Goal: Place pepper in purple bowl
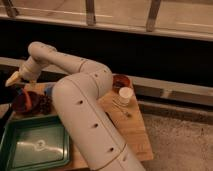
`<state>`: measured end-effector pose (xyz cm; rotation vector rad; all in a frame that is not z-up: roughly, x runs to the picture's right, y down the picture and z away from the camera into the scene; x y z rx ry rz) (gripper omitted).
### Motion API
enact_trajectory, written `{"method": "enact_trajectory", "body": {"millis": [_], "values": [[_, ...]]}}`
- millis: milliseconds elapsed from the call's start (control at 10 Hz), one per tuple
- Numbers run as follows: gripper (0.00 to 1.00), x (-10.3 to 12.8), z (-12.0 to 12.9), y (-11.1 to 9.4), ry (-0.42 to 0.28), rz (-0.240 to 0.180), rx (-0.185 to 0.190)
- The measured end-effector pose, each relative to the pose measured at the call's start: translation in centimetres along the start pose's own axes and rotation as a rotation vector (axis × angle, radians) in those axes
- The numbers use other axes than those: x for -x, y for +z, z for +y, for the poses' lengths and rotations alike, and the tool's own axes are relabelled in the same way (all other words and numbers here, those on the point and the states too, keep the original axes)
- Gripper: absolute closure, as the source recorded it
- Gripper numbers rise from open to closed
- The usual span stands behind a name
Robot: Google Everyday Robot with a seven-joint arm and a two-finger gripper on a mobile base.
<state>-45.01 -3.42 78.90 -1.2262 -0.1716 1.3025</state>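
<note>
Finds the gripper (14, 79) raised at the far left of the surface (131, 131), just above and left of the purple bowl (19, 105); the fingers are apart. Puts the pepper (28, 99) below and right of the gripper, seemingly resting inside the bowl toward its right side, long axis running roughly away from the camera.

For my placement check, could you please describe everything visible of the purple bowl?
The purple bowl is round, shallow and dark maroon, with a glossy-looking inside. It sits upright at the left end of the wooden table, just behind the green tray. The slim orange-red pepper lies inside it. The hand hovers above and slightly left, not touching the bowl.
</note>
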Motion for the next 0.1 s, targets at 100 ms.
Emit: {"method": "enact_trajectory", "body": {"millis": [100], "values": [[0.2, -0.06, -0.04, 0.11, 0.0, 0.002, -0.001]]}}
